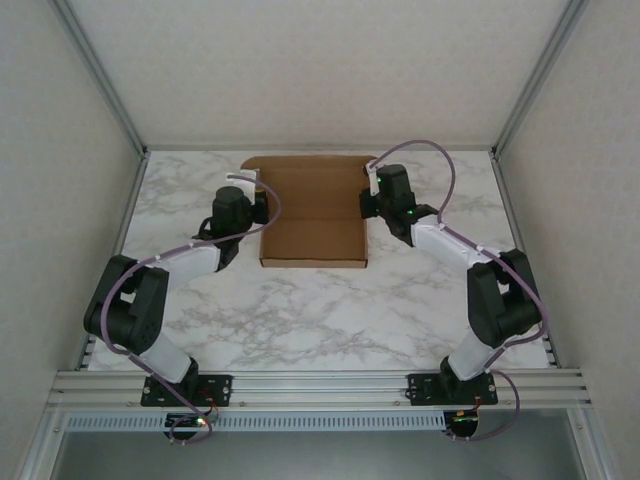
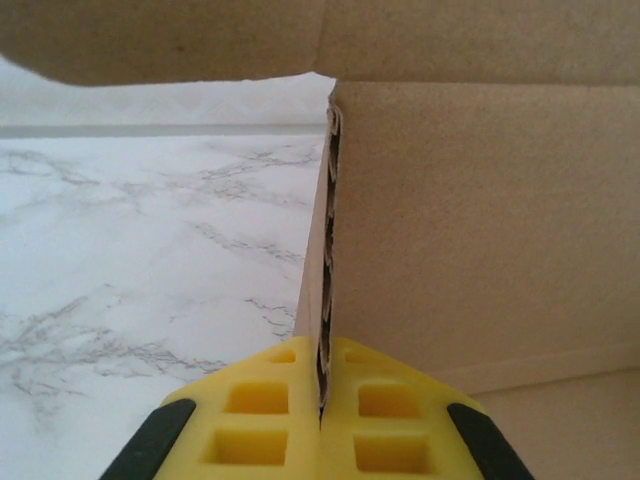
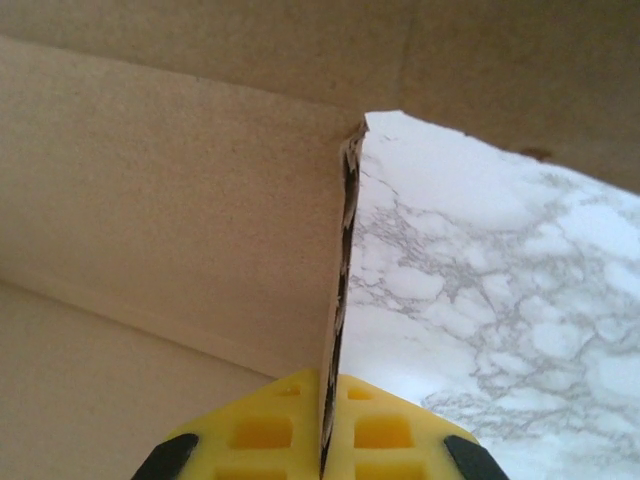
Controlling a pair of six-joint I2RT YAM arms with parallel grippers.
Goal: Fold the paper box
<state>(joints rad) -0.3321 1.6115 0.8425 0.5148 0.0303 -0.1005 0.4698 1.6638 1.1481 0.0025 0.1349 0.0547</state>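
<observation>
The paper box [image 1: 313,213] is plain brown cardboard, lying at the middle back of the marble table with its side walls raised and its lid flap spread towards the back. My left gripper [image 1: 262,207] is at the box's left wall; its yellow fingers [image 2: 262,420] are shut on that wall's edge [image 2: 328,260]. On the right, my right gripper [image 1: 366,203] is shut on the box's right wall, and its yellow fingers [image 3: 265,432] pinch the wall's edge [image 3: 340,270]. The box's inner face [image 3: 170,220] shows to the left of that edge.
The marble table [image 1: 320,310] spreads out in front of the box, between the two arms. Frame posts and white walls bound the table at the back and sides. A metal rail [image 1: 320,385] carries both arm bases at the near edge.
</observation>
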